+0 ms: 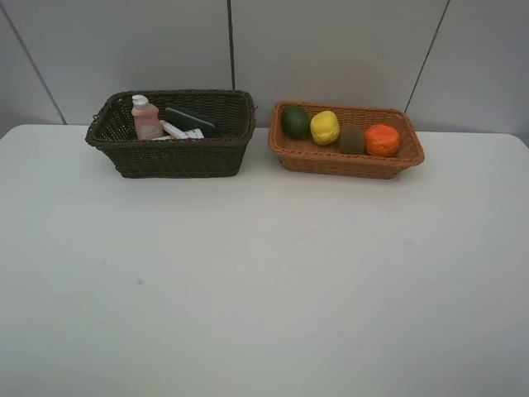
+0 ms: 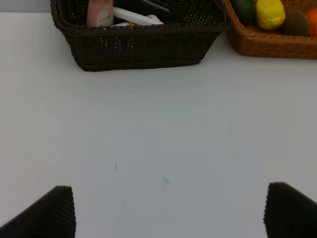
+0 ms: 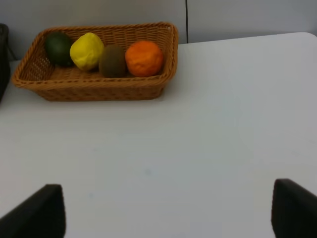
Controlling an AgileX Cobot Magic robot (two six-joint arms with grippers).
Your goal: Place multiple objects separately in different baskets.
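The dark brown basket (image 1: 169, 155) at the back left holds the pink bottle (image 1: 146, 118), the dark green eraser (image 1: 190, 119) and the white-and-red marker (image 1: 174, 130). I cannot make out the white bottle with the blue cap. The orange-tan basket (image 1: 347, 161) at the back right holds the avocado (image 1: 295, 121), lemon (image 1: 325, 127), kiwi (image 1: 351, 139) and orange (image 1: 382, 140) in a row. My left gripper (image 2: 168, 218) is open and empty, well short of the dark basket (image 2: 138, 49). My right gripper (image 3: 166, 213) is open and empty, well short of the tan basket (image 3: 94, 87). Neither gripper shows in the exterior high view.
The baskets stand side by side near the far edge of the white table (image 1: 264, 281), a small gap between them. A grey panelled wall (image 1: 331, 50) rises just behind them.
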